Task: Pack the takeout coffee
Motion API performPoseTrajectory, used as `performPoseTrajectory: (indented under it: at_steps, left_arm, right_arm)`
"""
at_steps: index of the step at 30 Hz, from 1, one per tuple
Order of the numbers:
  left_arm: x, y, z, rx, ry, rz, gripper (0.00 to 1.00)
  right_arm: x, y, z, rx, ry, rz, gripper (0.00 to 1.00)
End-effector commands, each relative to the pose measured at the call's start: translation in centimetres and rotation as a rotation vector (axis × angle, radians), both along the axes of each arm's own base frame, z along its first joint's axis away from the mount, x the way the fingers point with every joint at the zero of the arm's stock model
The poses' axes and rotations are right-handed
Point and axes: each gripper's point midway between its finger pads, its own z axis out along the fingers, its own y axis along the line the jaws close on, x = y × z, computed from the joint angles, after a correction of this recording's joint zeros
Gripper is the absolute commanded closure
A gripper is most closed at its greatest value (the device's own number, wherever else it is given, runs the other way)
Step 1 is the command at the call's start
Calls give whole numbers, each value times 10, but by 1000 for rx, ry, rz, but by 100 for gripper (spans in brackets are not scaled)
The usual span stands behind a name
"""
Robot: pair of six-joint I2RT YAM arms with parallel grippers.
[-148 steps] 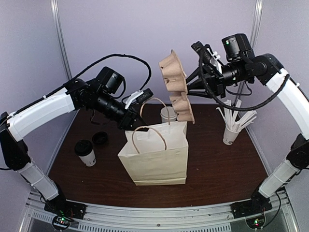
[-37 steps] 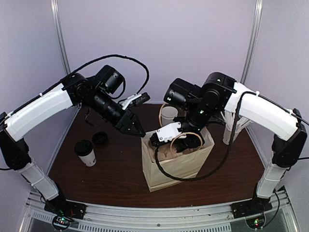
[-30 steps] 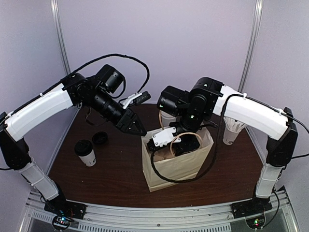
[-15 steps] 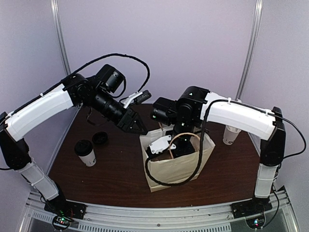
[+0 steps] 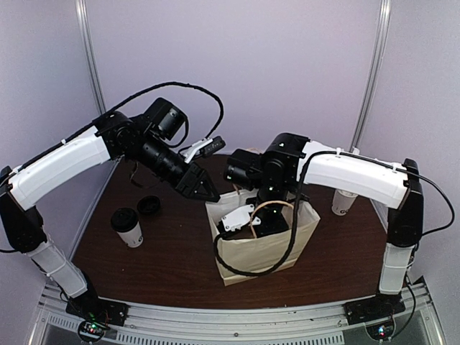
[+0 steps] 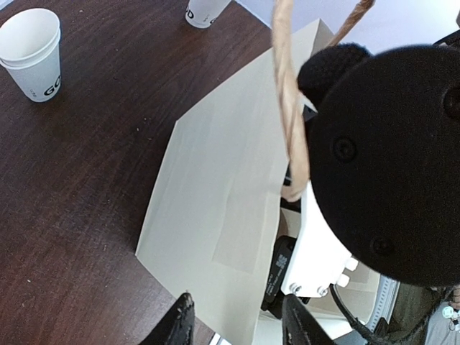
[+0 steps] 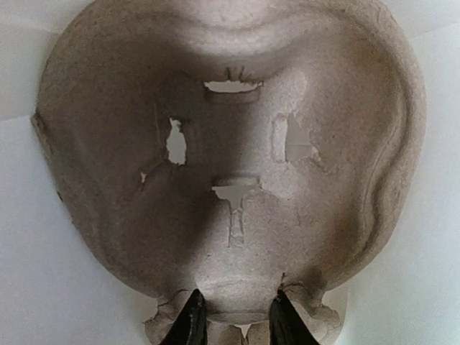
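At the far left the lidded takeout coffee cup [image 5: 128,228] stands on the bench [image 5: 144,269], well apart from the paper bag [image 5: 262,248], with a loose black lid [image 5: 149,205] just behind it. A lidless white cup [image 6: 32,50] waits on the far side of the bag. None of the coffee is packed yet.

The left pincer [image 5: 207,192] sits at the bag's upper left corner. Its fingers stand partly apart astride the rim, and I cannot tell whether they actually pinch the paper.

A few seconds ago the brown pulp cup carrier [image 7: 230,144] was held high above the bag. It has since come down inside the bag, which now stands open and turned. By my reading the carrier is being seated first, so the cups can follow.

The right pincer [image 7: 233,320] is down inside the bag, its two dark fingertips closed on the carrier's middle bridge, with the bag's pale walls all around.
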Motion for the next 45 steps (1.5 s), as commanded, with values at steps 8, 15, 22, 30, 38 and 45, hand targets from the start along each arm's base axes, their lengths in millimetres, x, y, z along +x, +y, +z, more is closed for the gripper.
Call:
performPoseTrajectory:
  at_steps: [8,15,22,30,38,45]
  left_arm:
    - [3,-3,5,-24,-42,-10,57]
    - [3,-3,7,-27,-47,-11,57]
    - [3,-4,6,-26,-42,-12,57]
    - [9,-7,12,-32,-80,-15,56]
    - [24,-16,50,-156,-239,6,47]
    - [37,-38,47,-193,-272,-32,44]
  right_arm:
    - [1,-14,12,-25,-19,-28,68]
    - [-2,-15,22,-10,-18,-35,58]
    - [-4,-16,34,16,-20,-39,50]
    - [-11,-7,86,189,-41,-34,44]
    - [-23,-8,154,409,-78,-7,38]
    - [-24,-26,208,614,-120,-44,31]
